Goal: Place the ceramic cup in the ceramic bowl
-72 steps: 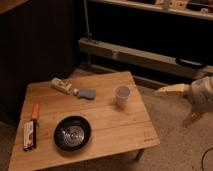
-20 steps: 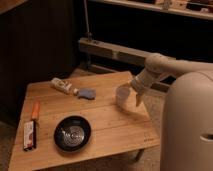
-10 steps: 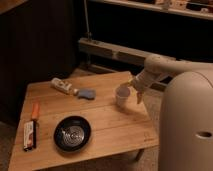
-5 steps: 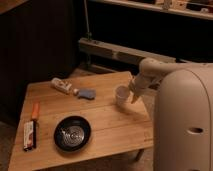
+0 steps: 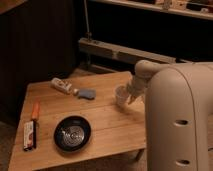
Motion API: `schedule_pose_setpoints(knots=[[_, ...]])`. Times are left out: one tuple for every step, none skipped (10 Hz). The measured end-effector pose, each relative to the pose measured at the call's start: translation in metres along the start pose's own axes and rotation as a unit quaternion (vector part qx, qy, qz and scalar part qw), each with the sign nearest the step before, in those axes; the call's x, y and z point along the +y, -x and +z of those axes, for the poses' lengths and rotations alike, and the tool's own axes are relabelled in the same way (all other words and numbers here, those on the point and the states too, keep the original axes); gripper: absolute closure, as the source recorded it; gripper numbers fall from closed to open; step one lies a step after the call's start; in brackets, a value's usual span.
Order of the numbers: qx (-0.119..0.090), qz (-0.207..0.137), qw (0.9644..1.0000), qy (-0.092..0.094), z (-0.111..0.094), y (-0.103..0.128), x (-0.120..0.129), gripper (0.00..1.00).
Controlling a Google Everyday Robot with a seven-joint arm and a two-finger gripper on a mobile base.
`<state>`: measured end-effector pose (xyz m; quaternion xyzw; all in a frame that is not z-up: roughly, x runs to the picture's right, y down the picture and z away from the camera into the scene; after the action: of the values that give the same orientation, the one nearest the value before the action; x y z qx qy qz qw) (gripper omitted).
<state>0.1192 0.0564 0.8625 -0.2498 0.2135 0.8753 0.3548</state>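
The small white ceramic cup (image 5: 120,96) stands upright on the right part of the wooden table (image 5: 110,125). My gripper (image 5: 128,95) is at the cup's right side, right against it, at the end of the white arm (image 5: 172,115) that fills the right of the view. The black glossy ceramic bowl (image 5: 72,133) with silvery swirls inside sits near the table's front left, well apart from the cup and gripper. Part of the cup's right side is hidden by the gripper.
A white bottle (image 5: 61,85) lies at the back left with a blue-grey object (image 5: 86,93) beside it. An orange pen (image 5: 35,110) and a flat packet (image 5: 30,135) lie at the left edge. A metal rail (image 5: 120,51) runs behind the table.
My gripper has come in from the right and now sits against the cup. The arm covers more of the right side. Cup and bowl have not moved.
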Motion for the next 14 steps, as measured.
schedule_pose_setpoints(knots=[[0.002, -0.002, 1.0, -0.004, 0.004, 0.0, -0.001, 0.78], [0.002, -0.004, 1.0, -0.005, 0.006, -0.001, 0.0, 0.83], [0.006, -0.006, 1.0, -0.005, 0.006, -0.003, 0.001, 0.83], [0.007, -0.008, 0.9999, 0.0, 0.004, -0.002, 0.001, 0.83], [0.014, -0.015, 0.9997, 0.012, 0.0, -0.006, 0.0, 0.83], [0.015, -0.025, 0.9992, 0.027, -0.01, -0.013, 0.0, 0.83], [0.016, -0.036, 0.9983, 0.042, -0.024, -0.022, 0.001, 0.83], [0.016, -0.051, 0.9971, 0.054, -0.039, -0.032, 0.002, 0.83], [0.019, -0.083, 0.9937, 0.074, -0.071, -0.055, 0.005, 0.83], [0.026, -0.108, 0.9904, 0.083, -0.089, -0.076, 0.005, 0.83], [0.032, -0.137, 0.9857, 0.093, -0.107, -0.101, 0.004, 0.83], [0.042, -0.18, 0.9774, 0.103, -0.123, -0.137, 0.004, 0.83], [0.047, -0.208, 0.971, 0.109, -0.13, -0.158, 0.004, 0.83], [0.057, -0.246, 0.961, 0.113, -0.138, -0.186, 0.005, 0.83]])
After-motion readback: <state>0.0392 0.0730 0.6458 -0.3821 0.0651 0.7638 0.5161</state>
